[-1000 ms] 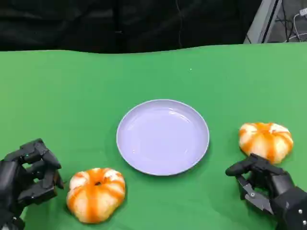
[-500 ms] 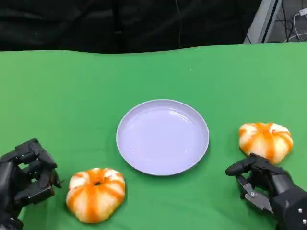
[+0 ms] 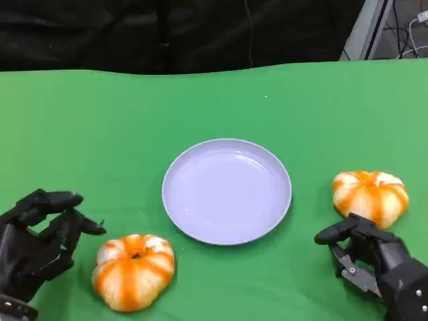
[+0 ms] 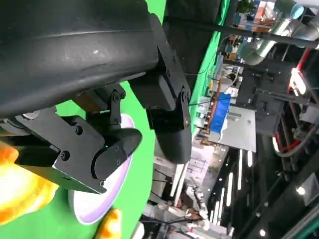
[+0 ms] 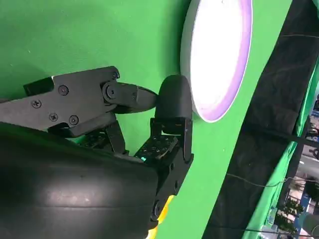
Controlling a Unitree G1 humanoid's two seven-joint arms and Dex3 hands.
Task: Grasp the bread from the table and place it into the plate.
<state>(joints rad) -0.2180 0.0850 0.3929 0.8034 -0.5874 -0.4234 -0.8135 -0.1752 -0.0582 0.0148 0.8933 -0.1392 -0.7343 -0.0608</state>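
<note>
Two bread pieces on the table, both pumpkin-shaped, orange w/ white stripes. Near bread sat at my lower left on the green cloth, just off the near-left edge of the plate, not touching it. Far bread sat to the plate's right, clear gap between them. Plate was pale lilac, nothing in it, centre of table.

Left hand hung just beside the near bread on its outer side, fingers spread apart, holding nothing; fingertips close to the bread but I saw a strip of green between. Left wrist cam showed an orange lump at frame edge and the plate beyond the fingers, so the hand faced roughly plate-ward.

Right hand sat just on the near side of the far bread, fingers shut and reaching toward centre, nothing held. Whether it touched the bread I couldn't tell from the head cam. Right wrist cam had the plate ahead of the fingers.

My read: pre-grasp, nothing lifted yet, task barely begun. Left looked the readier of the two.

Next move, as I judged it: bring left hand inward so fingers straddle the bread, close round its sides, lift, carry the short way to the plate. Bread prob soft & round, so grip w/ care; could roll if nudged from one side.
</note>
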